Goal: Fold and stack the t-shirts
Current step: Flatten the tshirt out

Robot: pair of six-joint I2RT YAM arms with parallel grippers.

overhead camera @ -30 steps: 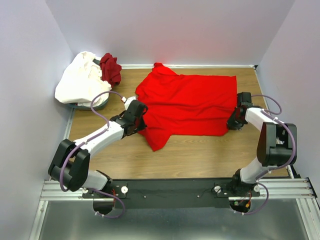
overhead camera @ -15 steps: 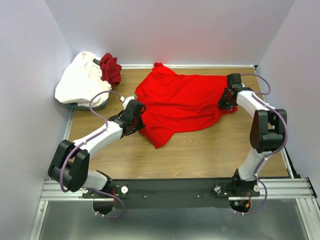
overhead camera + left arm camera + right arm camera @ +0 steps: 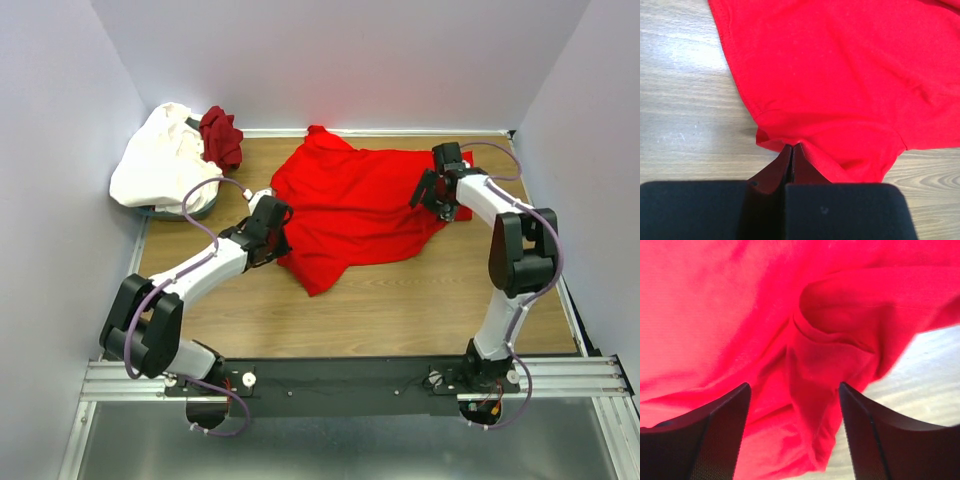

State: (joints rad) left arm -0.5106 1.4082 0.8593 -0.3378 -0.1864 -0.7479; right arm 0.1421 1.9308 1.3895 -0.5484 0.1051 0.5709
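Okay, far-left corner first: the white t-shirt (image 3: 160, 165) lay heaped, w/ the maroon t-shirt (image 3: 220, 135) crumpled against its right side. Both were unfolded, parked there prob. to leave working room.

Next along, the left gripper (image 3: 792, 150) was clamped tight, fingers together on the near-left hem of the red t-shirt (image 3: 350, 205). Cloth puckered right at the tips, so I'd call that an anchor, pinning that side while the other end gets worked. The shirt itself sprawled across the mid table (image 3: 380, 310), left part flat-ish, right side rumpled & drawn inward.

Over on the right, the right gripper (image 3: 795, 387) hung low w/ jaws well apart. A bunched ridge of red cloth lay between them, nothing squeezed, so no grip there. Fold looked barely begun; next move prob. needs a fresh pinch on that right edge.
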